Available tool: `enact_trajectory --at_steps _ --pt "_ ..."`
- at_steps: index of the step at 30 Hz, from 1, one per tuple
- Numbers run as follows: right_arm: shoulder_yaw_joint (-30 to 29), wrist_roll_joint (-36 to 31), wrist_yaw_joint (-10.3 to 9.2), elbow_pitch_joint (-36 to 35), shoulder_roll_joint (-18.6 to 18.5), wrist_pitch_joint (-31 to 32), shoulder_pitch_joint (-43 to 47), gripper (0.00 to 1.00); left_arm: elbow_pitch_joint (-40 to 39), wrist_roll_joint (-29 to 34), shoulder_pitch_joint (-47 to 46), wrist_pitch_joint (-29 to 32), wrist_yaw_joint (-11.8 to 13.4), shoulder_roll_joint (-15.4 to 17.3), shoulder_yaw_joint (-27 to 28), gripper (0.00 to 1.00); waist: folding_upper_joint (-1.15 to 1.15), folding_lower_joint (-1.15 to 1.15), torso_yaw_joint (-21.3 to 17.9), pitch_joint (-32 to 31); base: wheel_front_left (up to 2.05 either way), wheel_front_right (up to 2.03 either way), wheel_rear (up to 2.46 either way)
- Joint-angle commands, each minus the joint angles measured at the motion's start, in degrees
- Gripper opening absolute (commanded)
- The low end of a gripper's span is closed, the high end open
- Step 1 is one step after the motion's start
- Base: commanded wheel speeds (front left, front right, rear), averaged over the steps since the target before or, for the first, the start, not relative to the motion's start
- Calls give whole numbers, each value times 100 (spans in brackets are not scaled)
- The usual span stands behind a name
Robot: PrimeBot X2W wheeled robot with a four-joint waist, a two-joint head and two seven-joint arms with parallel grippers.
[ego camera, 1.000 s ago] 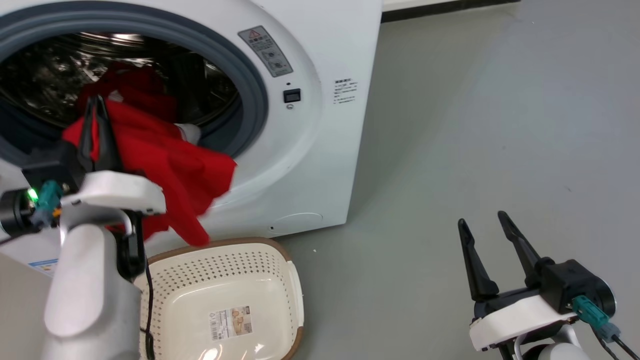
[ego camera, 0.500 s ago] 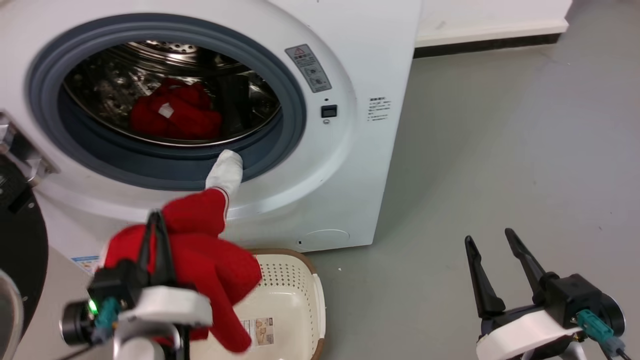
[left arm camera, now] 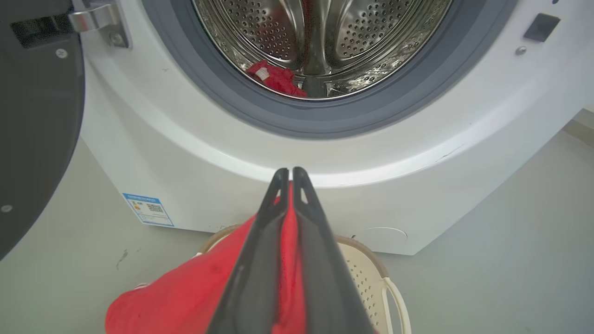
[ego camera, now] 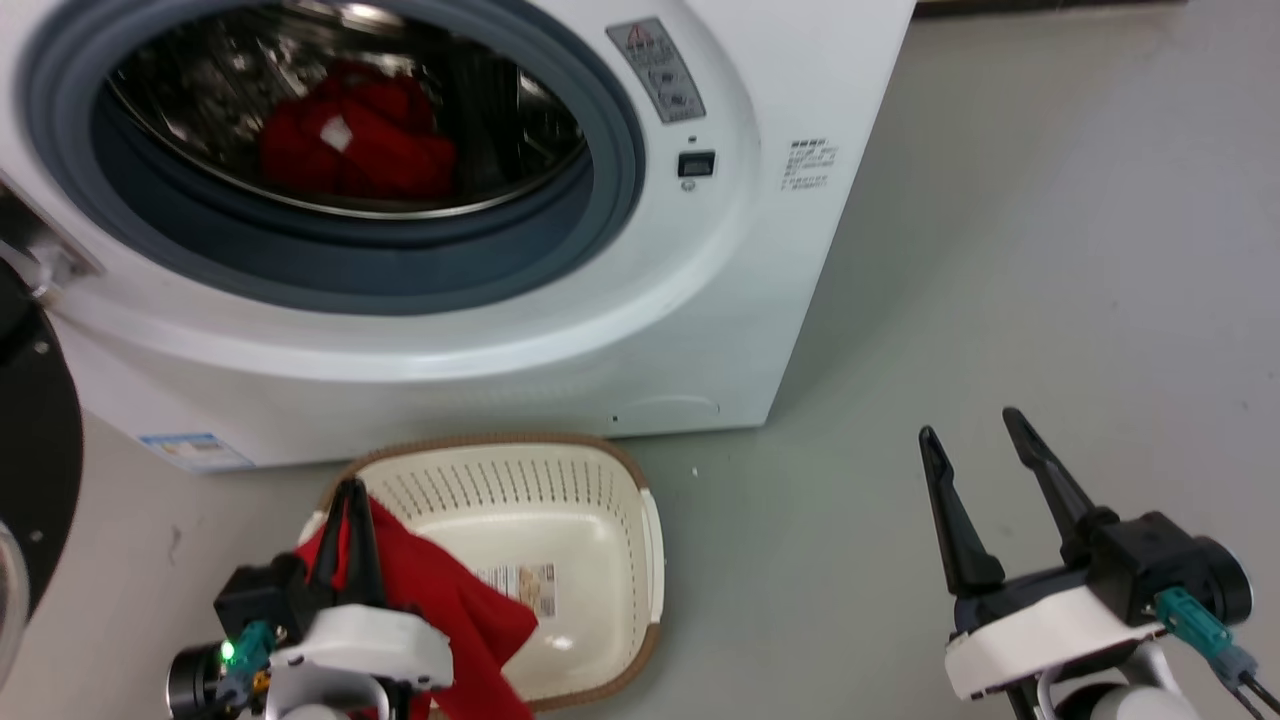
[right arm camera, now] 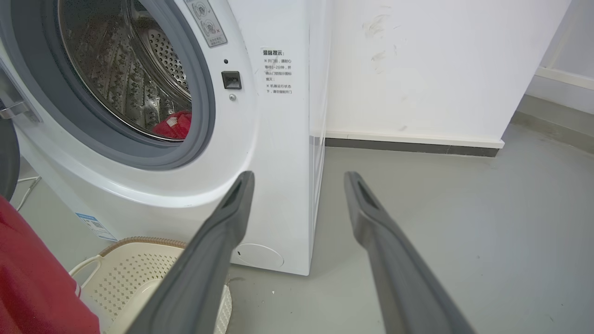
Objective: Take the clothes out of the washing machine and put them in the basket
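Observation:
My left gripper point(ego camera: 350, 492) is shut on a red garment point(ego camera: 455, 610) that hangs over the near left side of the cream basket point(ego camera: 600, 480), its lower fabric still in the air. In the left wrist view the same red cloth point(left arm camera: 195, 297) is pinched between the closed fingers point(left arm camera: 260, 260). More red clothes point(ego camera: 350, 140) with a white label lie in the steel drum of the white washing machine point(ego camera: 700, 330). Off to the lower right, my right gripper point(ego camera: 972, 428) hovers open over bare floor, holding nothing.
The black-framed door point(ego camera: 30, 460) hangs open at the left edge. The basket stands on grey floor point(ego camera: 1050, 250) right in front of the machine. In the right wrist view a white wall with a dark skirting point(right arm camera: 408, 144) stands behind the machine.
The left gripper has drawn the red garment out of the porthole and down over the basket; its white end no longer hangs on the rubber rim. The head camera has shifted too.

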Motion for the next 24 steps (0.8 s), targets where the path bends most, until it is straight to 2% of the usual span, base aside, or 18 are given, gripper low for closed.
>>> enact_trajectory --at_steps 1,8,24 --pt "18 -38 -5 -40 9 -29 -133 100 62 13 -189 -16 -24 -8 21 0 0 0 -80 418 0 0 0" --pt "88 57 -4 -24 9 -150 -577 100 790 93 -949 -16 -80 65 227 0 0 0 -377 1398 0 0 0" --pt "454 335 -4 313 12 -620 -1502 100 3413 100 -2578 -16 -32 484 676 0 0 0 -1029 3179 0 0 0"
